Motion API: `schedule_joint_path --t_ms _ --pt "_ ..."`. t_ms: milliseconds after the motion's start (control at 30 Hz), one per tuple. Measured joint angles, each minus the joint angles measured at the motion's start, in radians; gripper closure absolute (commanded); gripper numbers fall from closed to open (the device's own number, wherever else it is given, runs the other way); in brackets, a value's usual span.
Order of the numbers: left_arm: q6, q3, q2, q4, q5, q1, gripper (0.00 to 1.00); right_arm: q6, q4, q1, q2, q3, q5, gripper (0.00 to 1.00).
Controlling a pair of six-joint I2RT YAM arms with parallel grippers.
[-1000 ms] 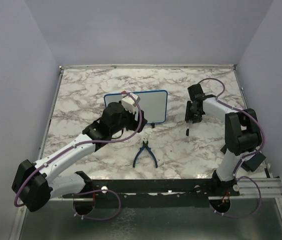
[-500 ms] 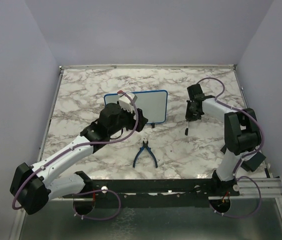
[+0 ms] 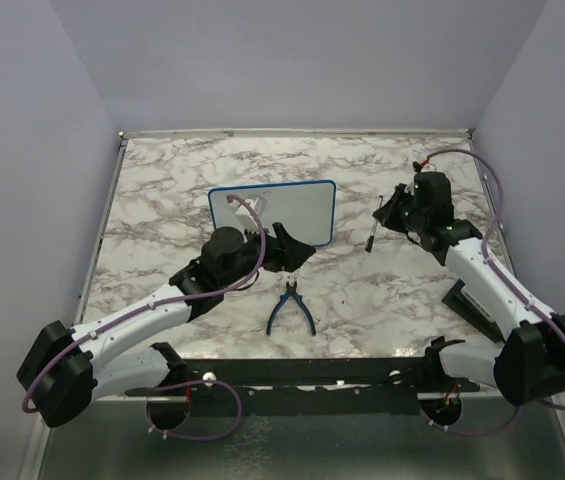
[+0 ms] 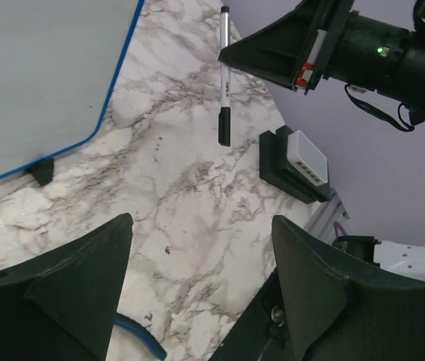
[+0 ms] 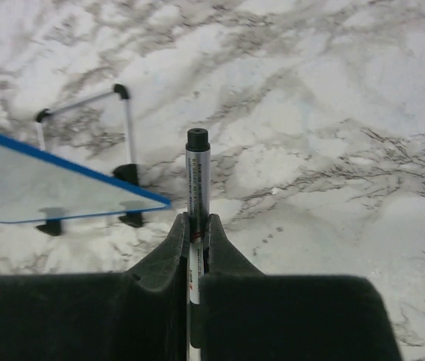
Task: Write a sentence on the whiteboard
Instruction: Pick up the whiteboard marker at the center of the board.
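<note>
- Top view: the right tool (image 3: 388, 212) had raised the marker (image 3: 373, 232) off the desk (image 3: 162, 190) and swung outward, clamped on it, at 3 o'clock of the standing whiteboard (image 3: 307, 205). The left tool (image 3: 287, 250) was at the board's 6 o'clock, above the pliers (image 3: 290, 308).
- Left wrist view: its fingers (image 4: 69, 293) stood wide apart, empty.
- Right wrist view: the marker was pinched between closed fingers, with the board's corner at 9 o'clock. No writing showed on the board, so writing could probably begin.
</note>
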Motion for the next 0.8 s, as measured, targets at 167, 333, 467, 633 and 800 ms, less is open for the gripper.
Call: schedule_joint_path --t_ms 167,333,467,633,800 --pt "-0.061 0.034 0.094 0.056 0.004 -0.057 0.21 0.054 0.064 0.011 -0.164 -0.034 -0.067 0.99" --pt "-0.072 0.130 0.223 0.126 0.009 -0.140 0.20 0.085 0.137 0.018 -0.270 -0.055 -0.156 0.99" --pt "-0.076 0.191 0.300 0.187 0.027 -0.158 0.20 0.108 0.218 0.022 -0.339 -0.088 -0.240 0.99" --pt "-0.066 0.238 0.359 0.225 0.034 -0.160 0.27 0.123 0.292 0.023 -0.384 -0.107 -0.311 0.99" --pt "-0.050 0.281 0.404 0.234 0.046 -0.162 0.53 0.140 0.345 0.023 -0.409 -0.128 -0.363 0.99"
